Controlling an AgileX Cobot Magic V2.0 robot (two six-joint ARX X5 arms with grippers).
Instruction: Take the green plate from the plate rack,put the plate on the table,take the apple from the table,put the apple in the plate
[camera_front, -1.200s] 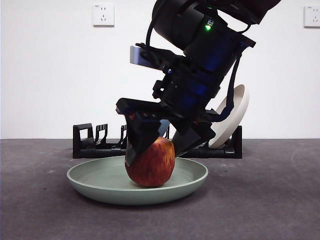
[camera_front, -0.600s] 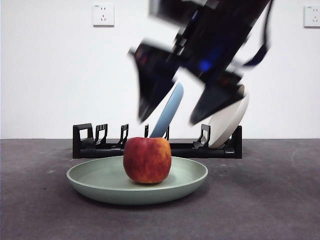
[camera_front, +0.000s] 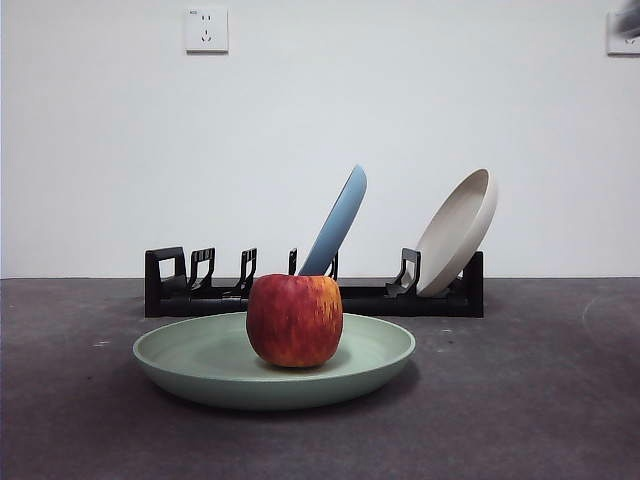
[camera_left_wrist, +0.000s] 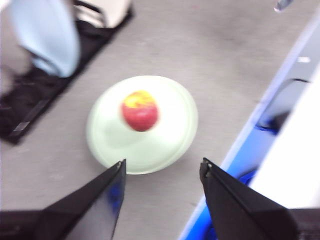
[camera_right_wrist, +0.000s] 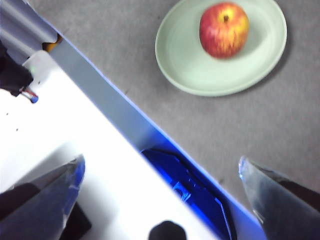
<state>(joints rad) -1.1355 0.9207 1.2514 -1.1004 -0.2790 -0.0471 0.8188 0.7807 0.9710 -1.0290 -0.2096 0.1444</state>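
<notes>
The red apple (camera_front: 294, 320) sits upright in the middle of the pale green plate (camera_front: 200, 365), which lies flat on the dark grey table (camera_front: 540, 400). No gripper touches either. My left gripper (camera_left_wrist: 162, 167) is open and empty, high above the table, and looks down on the apple (camera_left_wrist: 140, 110) and the green plate (camera_left_wrist: 165, 145); this view is blurred. My right gripper (camera_right_wrist: 162, 172) is wide open and empty over the table's edge, away from the apple (camera_right_wrist: 224, 29) and the plate (camera_right_wrist: 190, 70). The black plate rack (camera_front: 200, 290) stands behind the plate.
A light blue plate (camera_front: 337, 222) and a beige plate (camera_front: 458, 232) lean in the rack. A blue and white edge (camera_right_wrist: 125, 125) runs along the table's side below my right gripper. A blurred dark bit shows at the front view's top right corner (camera_front: 628, 20).
The gripper that was around the apple opened, let it go in the green plate and rose up out of the front view. The apple stays in the plate.
</notes>
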